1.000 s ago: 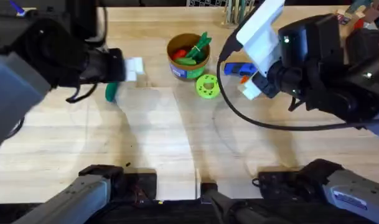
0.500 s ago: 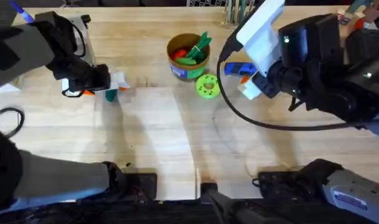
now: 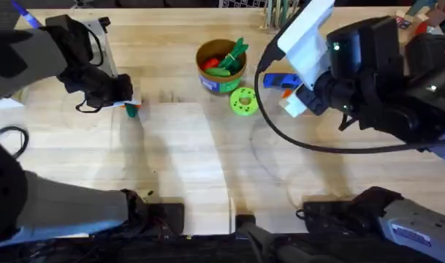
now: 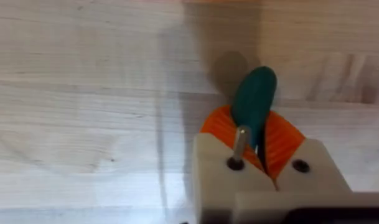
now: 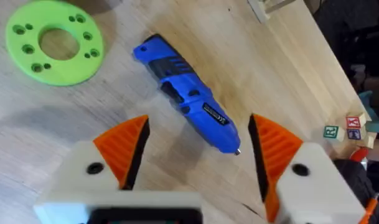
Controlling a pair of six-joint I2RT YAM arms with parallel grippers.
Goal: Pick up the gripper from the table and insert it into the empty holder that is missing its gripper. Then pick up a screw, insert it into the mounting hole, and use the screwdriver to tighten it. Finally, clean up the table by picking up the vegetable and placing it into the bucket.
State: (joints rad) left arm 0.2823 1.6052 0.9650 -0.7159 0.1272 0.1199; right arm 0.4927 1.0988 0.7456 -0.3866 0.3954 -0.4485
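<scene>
Dark green and smooth, the vegetable (image 4: 254, 99) sits clamped between the orange pads of our left gripper (image 4: 257, 146), its rounded end poking out past the fingers (image 4: 219, 127). In the overhead view we see that gripper (image 3: 127, 102) low over the wooden surface (image 3: 207, 168), with the vegetable (image 3: 132, 109) at its tip, well to the left of the bucket (image 3: 222, 69). The bucket already holds a red toy and a leafy green one. Just right of the bucket and nearer us lies a lime-green disc (image 3: 243, 101) with holes. Further right of the bucket, the blue screwdriver (image 5: 188, 93) lies flat on the surface, and our right gripper (image 5: 195, 152) hovers above it with its fingers wide apart.
</scene>
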